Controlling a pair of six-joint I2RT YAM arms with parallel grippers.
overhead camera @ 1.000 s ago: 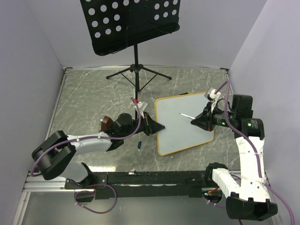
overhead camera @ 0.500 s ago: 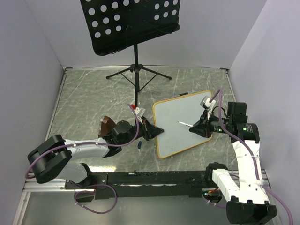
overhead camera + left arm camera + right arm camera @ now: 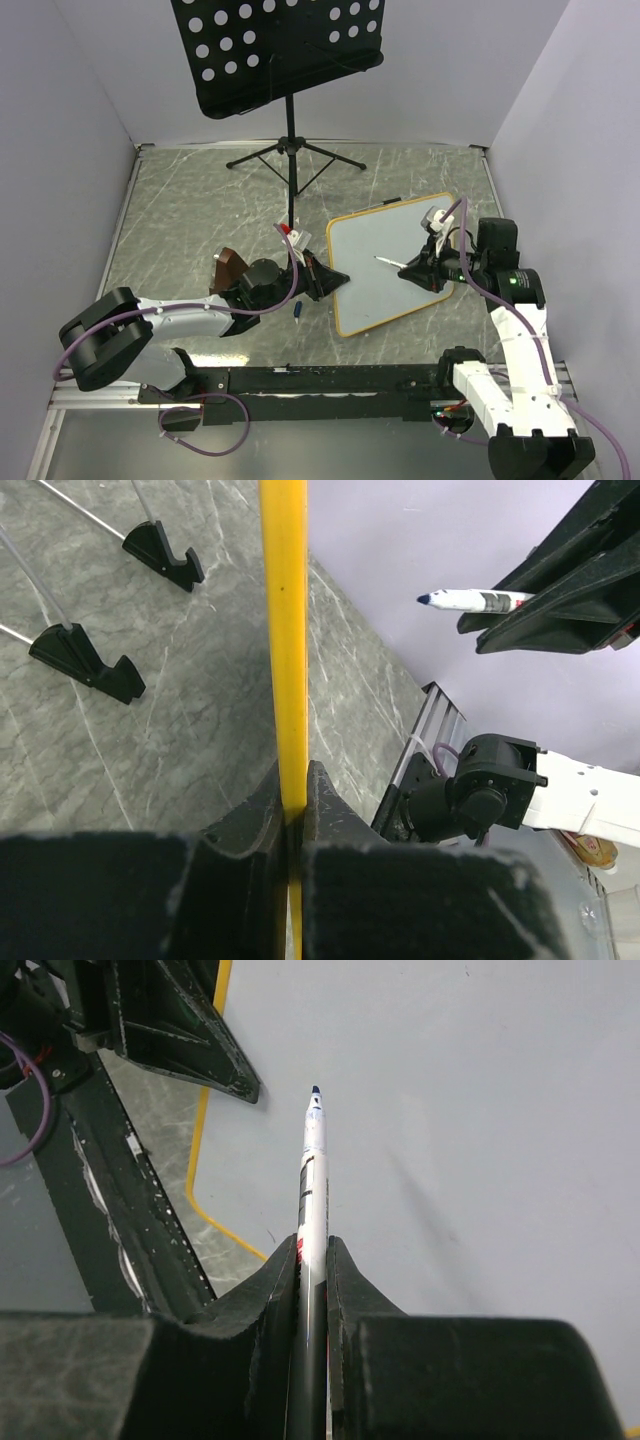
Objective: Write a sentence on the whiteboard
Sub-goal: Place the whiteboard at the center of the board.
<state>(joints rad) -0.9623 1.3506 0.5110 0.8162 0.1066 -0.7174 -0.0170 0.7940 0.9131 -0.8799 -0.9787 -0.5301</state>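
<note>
The whiteboard is held at an angle above the table right of centre, its white face blank; the sentence is not in view. My left gripper is shut on the board's left edge, and the left wrist view shows the yellow frame pinched between the jaws of that left gripper. My right gripper is over the board's right half, shut on a white marker. In the right wrist view the marker sticks out of the right gripper, its blue tip just above the whiteboard.
A black perforated music stand rises at the back, its tripod feet on the marble table. A small blue cap lies near the board's lower left corner. A brown block sits by the left arm.
My right gripper has carried the marker down and slightly left over the board. The left arm has barely moved, still gripping the board's edge.
</note>
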